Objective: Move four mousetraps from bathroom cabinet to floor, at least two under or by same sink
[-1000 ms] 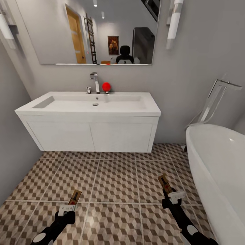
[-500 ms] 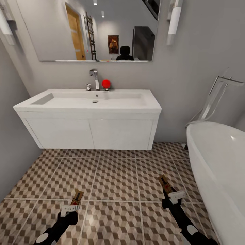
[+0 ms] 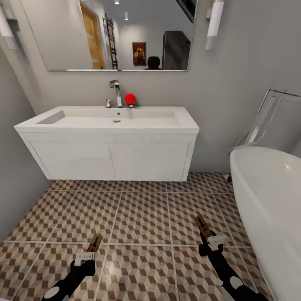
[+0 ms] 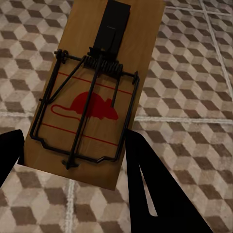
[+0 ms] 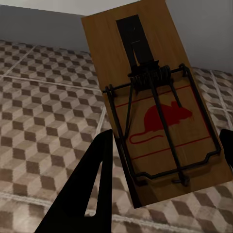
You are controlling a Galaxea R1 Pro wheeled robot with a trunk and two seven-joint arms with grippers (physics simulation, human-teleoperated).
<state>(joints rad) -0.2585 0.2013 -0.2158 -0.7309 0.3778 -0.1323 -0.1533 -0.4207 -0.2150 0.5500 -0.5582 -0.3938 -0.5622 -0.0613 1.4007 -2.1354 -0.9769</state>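
Observation:
I hold two mousetraps above the bathroom floor (image 3: 142,217). My left gripper (image 3: 88,252) is shut on one mousetrap (image 3: 95,243), a tan board with a black wire bar and a red mouse print (image 4: 92,97); its dark fingers (image 4: 160,194) clamp the board's near end. My right gripper (image 3: 207,237) is shut on the other mousetrap (image 3: 202,225), seen close in the right wrist view (image 5: 155,107). Ahead stands the sink (image 3: 113,119), a white basin on a white wall-hung vanity with a chrome faucet (image 3: 116,93). The cabinet is in view.
A white bathtub (image 3: 267,200) with a chrome floor filler (image 3: 267,113) fills the right side. A grey wall (image 3: 14,167) closes the left. A red ball (image 3: 130,99) sits on the sink ledge below a large mirror (image 3: 121,33). Open floor lies under the vanity.
The head view has dropped slightly, so the sink and mirror sit a little higher and nearer. Both grippers keep their mousetraps in about the same places.

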